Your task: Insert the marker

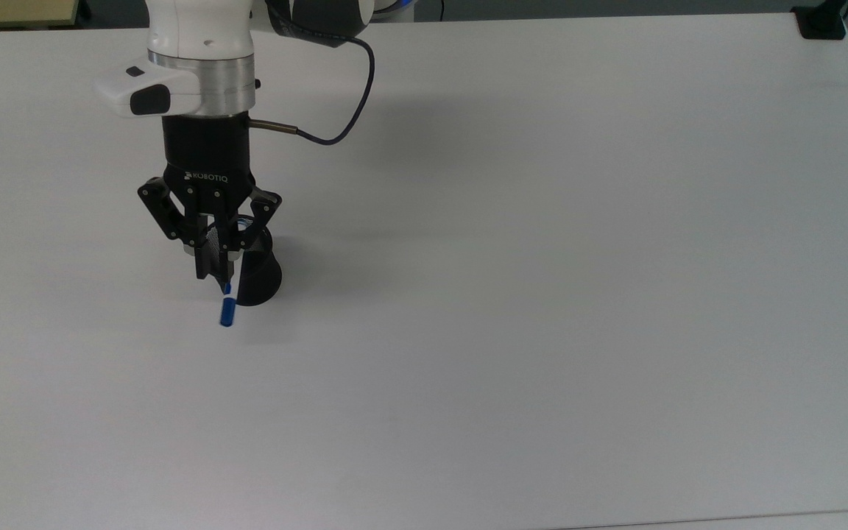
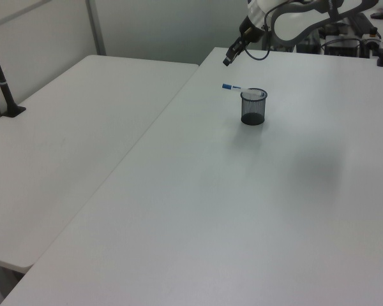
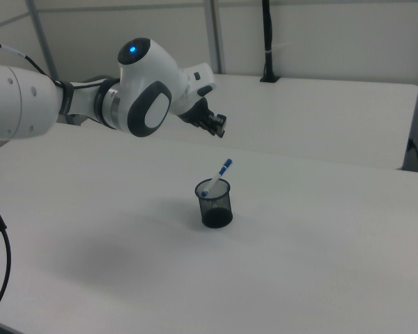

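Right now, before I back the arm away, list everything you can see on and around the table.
marker: one, white with blue cap, lying nearly flat across the cup's mouth, blue end sticking out, free of the fingers.
mesh cup: one, black, upright on the main table.
main table: one, white.
second table: one, white, at the left view's left.
cable: one, dark, looping from the wrist.
gripper: one, black, above the cup.
arm: one, white.
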`<state>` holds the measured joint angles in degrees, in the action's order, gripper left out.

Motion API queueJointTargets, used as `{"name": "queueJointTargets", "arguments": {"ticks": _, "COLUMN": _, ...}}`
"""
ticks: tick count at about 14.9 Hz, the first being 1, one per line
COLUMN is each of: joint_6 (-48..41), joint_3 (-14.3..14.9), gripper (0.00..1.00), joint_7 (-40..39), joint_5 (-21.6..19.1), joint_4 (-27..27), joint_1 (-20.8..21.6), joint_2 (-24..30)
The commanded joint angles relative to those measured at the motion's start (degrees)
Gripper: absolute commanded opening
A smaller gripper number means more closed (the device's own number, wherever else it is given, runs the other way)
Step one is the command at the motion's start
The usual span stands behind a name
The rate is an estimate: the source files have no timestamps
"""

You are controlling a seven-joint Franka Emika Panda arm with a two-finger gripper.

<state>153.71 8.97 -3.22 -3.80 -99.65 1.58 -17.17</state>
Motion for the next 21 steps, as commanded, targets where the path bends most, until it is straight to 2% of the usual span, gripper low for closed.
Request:
{"name": "queueJointTargets", "arguments": {"ticks": 1, "joint_6": -0.78, "joint_3": 0.35, "gripper": 0.24, "joint_7": -1.53, "joint_5": -0.42, "joint_4": -1.59, "joint_1": -0.17, "joint_2": 1.35}}
{"name": "queueJointTargets", "arguments": {"ticks": 8, "joint_6": -5.96, "joint_3": 0.53, "gripper": 0.24, "joint_7": -1.27, "joint_5": -1.03, "joint_4": -0.89, "joint_1": -0.7, "joint_2": 3.45}}
{"name": "queueJointTargets", "arguments": {"ticks": 9, "joint_6": -7.53, "joint_3": 0.53, "gripper": 0.28, "joint_7": -1.18, "joint_5": -1.12, "joint_4": -0.8, "joint_1": -0.7, "joint_2": 3.81}}
{"name": "queueJointTargets", "arguments": {"ticks": 10, "joint_6": -11.9, "joint_3": 0.53, "gripper": 0.57, "joint_7": -1.18, "joint_5": -1.47, "joint_4": -0.8, "joint_1": -0.7, "joint_2": 5.55}}
{"name": "queueJointTargets", "arguments": {"ticks": 11, "joint_6": -15.68, "joint_3": 0.53, "gripper": 0.72, "joint_7": -1.18, "joint_5": -2.08, "joint_4": -0.8, "joint_1": -0.61, "joint_2": 6.96}}
{"name": "queueJointTargets", "arguments": {"ticks": 13, "joint_6": -26.12, "joint_3": 0.18, "gripper": 0.93, "joint_7": -1.09, "joint_5": -3.4, "joint_4": -0.63, "joint_1": -0.44, "joint_2": 10.21}}
{"name": "queueJointTargets", "arguments": {"ticks": 14, "joint_6": -32.1, "joint_3": 0.09, "gripper": 1.0, "joint_7": -1.09, "joint_5": -3.58, "joint_4": 0.68, "joint_1": -0.17, "joint_2": 11.62}}
{"name": "queueJointTargets", "arguments": {"ticks": 16, "joint_6": -45.1, "joint_3": 0.17, "gripper": 1.0, "joint_7": -1.18, "joint_5": -3.32, "joint_4": 4.27, "joint_1": 0.18, "joint_2": 12.94}}
{"name": "queueJointTargets", "arguments": {"ticks": 18, "joint_6": -53.57, "joint_3": 0.18, "gripper": 1.0, "joint_7": -1.09, "joint_5": -1.66, "joint_4": 5.35, "joint_1": 0.53, "joint_2": 14.87}}
{"name": "queueJointTargets", "arguments": {"ticks": 21, "joint_6": -60.78, "joint_3": -0.17, "gripper": 1.0, "joint_7": 3.02, "joint_5": 7.82, "joint_4": 5.52, "joint_1": 2.9, "joint_2": 16.38}}
